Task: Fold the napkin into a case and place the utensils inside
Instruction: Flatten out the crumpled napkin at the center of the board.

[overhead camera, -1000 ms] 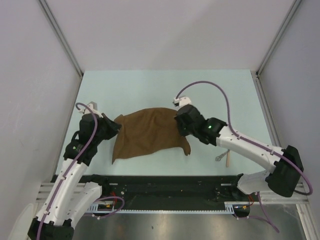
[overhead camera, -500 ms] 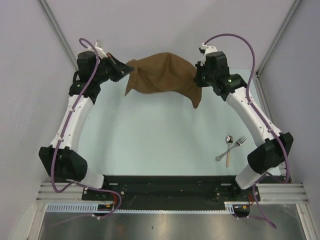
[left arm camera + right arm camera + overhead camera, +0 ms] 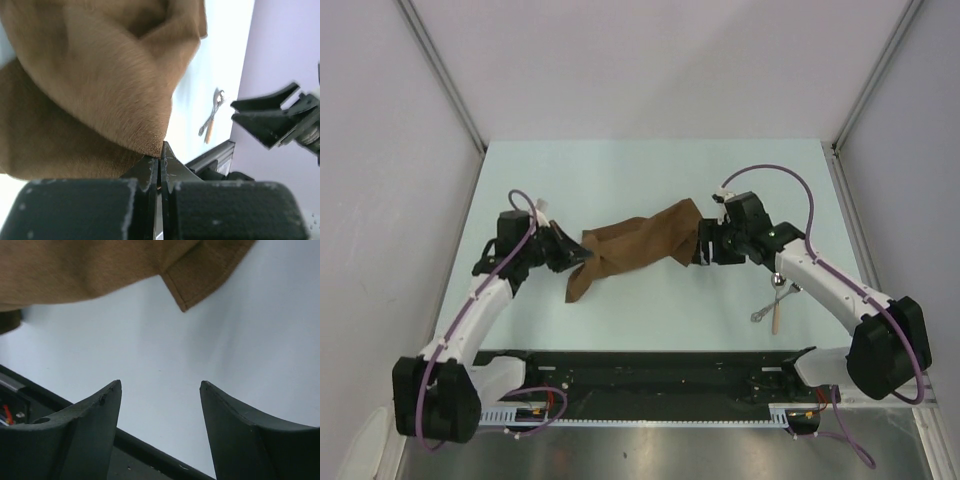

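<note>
The dark-brown napkin (image 3: 638, 245) lies bunched in a long creased band across the middle of the table. My left gripper (image 3: 577, 256) is shut on its left corner; in the left wrist view the cloth (image 3: 95, 85) meets the shut tips of the left gripper (image 3: 161, 150). My right gripper (image 3: 706, 248) stands open just off the napkin's right end. In the right wrist view the right gripper (image 3: 160, 386) holds nothing, and a hemmed corner of the napkin (image 3: 200, 275) lies beyond it on the table. The utensils (image 3: 776, 298), a tan-handled spoon and a fork, lie right of the right gripper.
The pale green table (image 3: 640, 180) is walled at the back and both sides. A black rail (image 3: 660, 365) with the arm bases runs along the near edge. The right forearm (image 3: 820, 285) passes close over the utensils.
Half a second ago both arms held the napkin stretched aloft at the far side. They have come down and nearer, and the right gripper has let go and opened.
</note>
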Available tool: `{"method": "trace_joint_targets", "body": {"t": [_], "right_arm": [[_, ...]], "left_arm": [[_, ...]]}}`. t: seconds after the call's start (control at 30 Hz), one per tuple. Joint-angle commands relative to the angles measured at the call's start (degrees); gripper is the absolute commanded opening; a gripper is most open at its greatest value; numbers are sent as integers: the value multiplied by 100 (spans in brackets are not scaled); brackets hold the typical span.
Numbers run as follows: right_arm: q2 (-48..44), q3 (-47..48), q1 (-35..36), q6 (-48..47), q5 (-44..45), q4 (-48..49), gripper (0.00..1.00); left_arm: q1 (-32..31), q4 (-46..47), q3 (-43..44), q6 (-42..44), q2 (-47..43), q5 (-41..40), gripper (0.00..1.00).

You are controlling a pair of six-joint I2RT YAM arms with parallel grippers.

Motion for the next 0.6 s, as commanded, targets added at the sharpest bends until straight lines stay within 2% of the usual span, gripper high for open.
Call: {"method": "trace_joint_targets", "body": {"t": [0.0, 0.07, 0.1, 0.13, 0.17, 0.23, 0.27, 0.37, 0.57], "right_arm": [[12, 18, 570, 497, -559, 1130, 70], [135, 9, 1070, 655, -743, 1716, 71], [179, -34, 1238, 682, -840, 1938, 72], [215, -69, 1414, 673, -919, 2149, 72], [241, -148, 1616, 664, -955, 2656, 72], [163, -639, 2187, 717, -719, 3412, 75], [145, -885, 2329, 761, -431, 4304, 77], [215, -1335, 2725, 832, -105, 5311, 78], [268, -1590, 3331, 840, 318, 5991, 76]], "left_arm": [[-438, 642, -265, -332, -1066, 112, 0], [-1024, 545, -273, -612, -1320, -527, 0], [-1228, 815, -352, -849, -1426, -723, 0], [-1422, 983, -649, -1469, -1514, -881, 0], [-1746, 1193, -808, -1780, -1585, -1039, 0], [-1924, 1301, -1029, -2377, -1752, -1435, 0], [-2047, 1249, -1021, -2459, -1805, -1576, 0], [-2363, 1073, -863, -2547, -1946, -2016, 0], [-2628, 1134, -810, -2758, -1928, -2131, 0]]}}
